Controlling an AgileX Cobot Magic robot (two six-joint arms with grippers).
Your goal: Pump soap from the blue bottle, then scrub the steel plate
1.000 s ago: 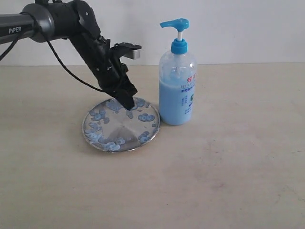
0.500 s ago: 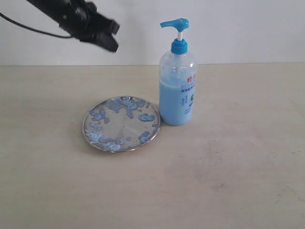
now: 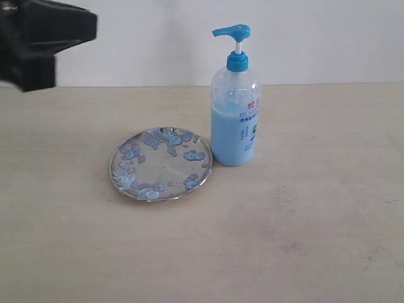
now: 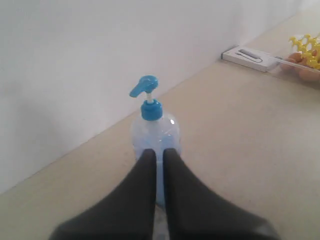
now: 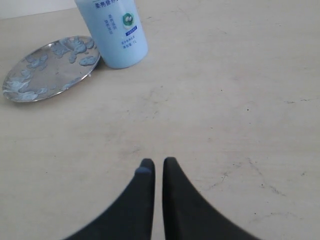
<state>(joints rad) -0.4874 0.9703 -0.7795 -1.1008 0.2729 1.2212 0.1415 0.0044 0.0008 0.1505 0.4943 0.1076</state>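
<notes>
The steel plate [image 3: 161, 165] lies on the table, dotted with bluish soap blobs [image 3: 193, 155] mostly round its rim. The blue bottle [image 3: 233, 120] stands upright just right of it, touching or nearly touching its edge, with the pump head [image 3: 231, 31] up. My left gripper [image 4: 160, 152] is shut and empty, raised high; it shows as a blurred black shape [image 3: 44, 35] at the exterior view's upper left, far from the plate. My right gripper [image 5: 158, 162] is shut, low over bare table, with a bluish dab on one fingertip [image 5: 144, 171]; the bottle [image 5: 117, 35] and plate [image 5: 47, 67] lie beyond it.
The tabletop [image 3: 303, 221] is pale beige wood against a white wall. In the left wrist view a flat white box [image 4: 250, 56] and a yellow item [image 4: 307, 49] lie far along the table by the wall.
My left gripper lifted off the plate and swung up and to the left, ending at the exterior view's upper left corner. Plate and bottle have not moved.
</notes>
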